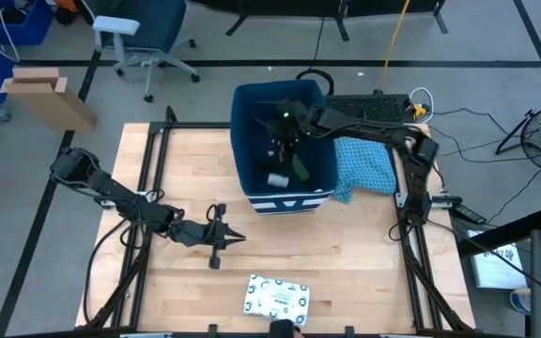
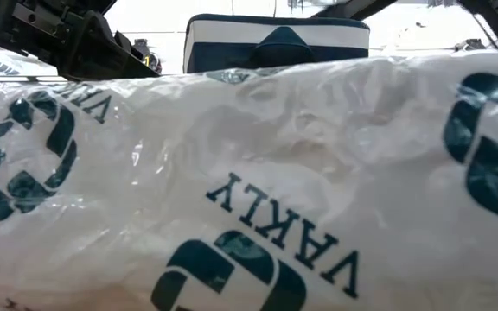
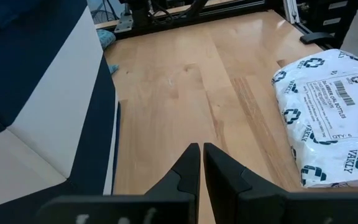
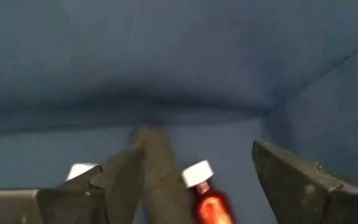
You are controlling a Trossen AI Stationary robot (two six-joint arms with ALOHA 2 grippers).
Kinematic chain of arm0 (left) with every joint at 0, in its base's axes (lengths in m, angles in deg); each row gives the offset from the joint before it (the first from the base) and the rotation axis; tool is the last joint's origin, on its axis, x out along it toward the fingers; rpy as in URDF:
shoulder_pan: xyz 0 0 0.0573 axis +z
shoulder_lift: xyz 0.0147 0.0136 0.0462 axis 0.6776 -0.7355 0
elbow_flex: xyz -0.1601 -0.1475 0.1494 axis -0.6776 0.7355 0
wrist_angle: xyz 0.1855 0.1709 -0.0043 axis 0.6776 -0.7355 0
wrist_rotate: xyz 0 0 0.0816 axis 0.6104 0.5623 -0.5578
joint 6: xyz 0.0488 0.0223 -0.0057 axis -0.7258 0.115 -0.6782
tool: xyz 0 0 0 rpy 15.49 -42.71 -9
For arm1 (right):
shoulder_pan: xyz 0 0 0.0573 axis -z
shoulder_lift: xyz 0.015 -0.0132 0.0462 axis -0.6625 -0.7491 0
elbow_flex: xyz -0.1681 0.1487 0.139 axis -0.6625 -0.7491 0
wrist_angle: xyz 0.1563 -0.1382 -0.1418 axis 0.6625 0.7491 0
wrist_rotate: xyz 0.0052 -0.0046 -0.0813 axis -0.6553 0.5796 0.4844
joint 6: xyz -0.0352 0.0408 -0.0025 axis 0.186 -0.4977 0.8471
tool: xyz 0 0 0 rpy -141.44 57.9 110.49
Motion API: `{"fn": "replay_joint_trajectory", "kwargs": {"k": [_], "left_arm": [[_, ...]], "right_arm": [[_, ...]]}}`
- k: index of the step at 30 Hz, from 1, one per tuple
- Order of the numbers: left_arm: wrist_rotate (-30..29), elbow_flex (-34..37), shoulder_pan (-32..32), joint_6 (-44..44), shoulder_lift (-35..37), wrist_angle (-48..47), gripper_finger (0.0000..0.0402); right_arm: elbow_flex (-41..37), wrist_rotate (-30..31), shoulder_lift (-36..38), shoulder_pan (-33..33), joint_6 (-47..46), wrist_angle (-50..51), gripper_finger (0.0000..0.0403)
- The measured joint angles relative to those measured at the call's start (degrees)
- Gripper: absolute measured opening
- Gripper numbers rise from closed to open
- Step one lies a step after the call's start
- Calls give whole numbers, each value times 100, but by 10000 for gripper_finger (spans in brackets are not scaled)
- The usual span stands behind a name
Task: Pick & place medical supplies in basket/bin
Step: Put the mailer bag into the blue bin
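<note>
The dark blue bin (image 1: 252,113) with a striped front (image 2: 223,43) stands at the table's far middle. My right gripper (image 1: 285,141) is down inside it and open (image 4: 196,149). Between its fingers on the bin floor I see an orange bottle with a white cap (image 4: 205,198) and a long dark item (image 4: 161,180), and outside the left finger a small white thing (image 4: 79,169). The white packet with green print (image 1: 275,297) lies flat at the near edge and fills the low view (image 2: 249,190). My left gripper (image 1: 233,237) hovers shut (image 3: 201,158) over the wood, left of the packet (image 3: 328,112). My right gripper has the long dark item (image 4: 157,155) close beside one finger (image 4: 114,180); I cannot tell whether they touch. The orange bottle lies apart from both fingers.
A light blue patterned cloth (image 1: 364,164) lies right of the bin against the frame. Black frame rails (image 1: 153,160) run along the table's left and right sides. Bare wood (image 1: 346,244) stretches between the bin and the packet.
</note>
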Motion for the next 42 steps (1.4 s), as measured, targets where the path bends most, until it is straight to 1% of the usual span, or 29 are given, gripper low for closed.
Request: {"fn": "replay_joint_trajectory", "kwargs": {"k": [5,9,12,16,18,20,22,26,28,31,33,35,38,42], "left_arm": [[-11,0,0,-2,0,-75,26],[-16,0,0,60,0,-246,26],[-20,0,0,59,0,-291,26],[-42,0,-1,36,0,-289,26],[-61,0,0,21,0,-289,26],[-63,0,0,-17,0,-289,26],[-63,0,0,-83,0,-286,26],[-63,0,0,-150,0,-282,26],[-63,0,0,-151,0,-277,26],[-63,0,0,-147,0,-267,26],[-63,0,0,-132,0,-260,26],[-63,0,0,-109,0,-243,26],[-63,0,0,-53,0,-234,26],[-66,0,0,36,0,-233,26]], "right_arm": [[6,-33,881,0,-316,-19,273],[-151,-536,1785,-4,-531,43,241],[-384,-1165,2587,-4,-728,21,198],[-902,-1911,3615,-77,-1148,19,118],[-1277,-2086,4162,-202,-1334,-23,74],[-1730,-2123,4716,-403,-1457,-140,31],[-2287,-2130,5266,-635,-1549,-313,9],[-3632,-2118,6378,-1094,-1923,-975,13],[-4383,-2079,6949,-1302,-1921,-1228,7],[-5633,-1719,7746,-1500,-2002,-1728,2],[-6454,-1547,8262,-1537,-2208,-2266,3],[-7096,-1465,8723,-1537,-2448,-2819,1],[-7624,-1342,9171,-1537,-2770,-3270,1],[-7835,-1369,9384,-1578,-2912,-3412,1]]}}
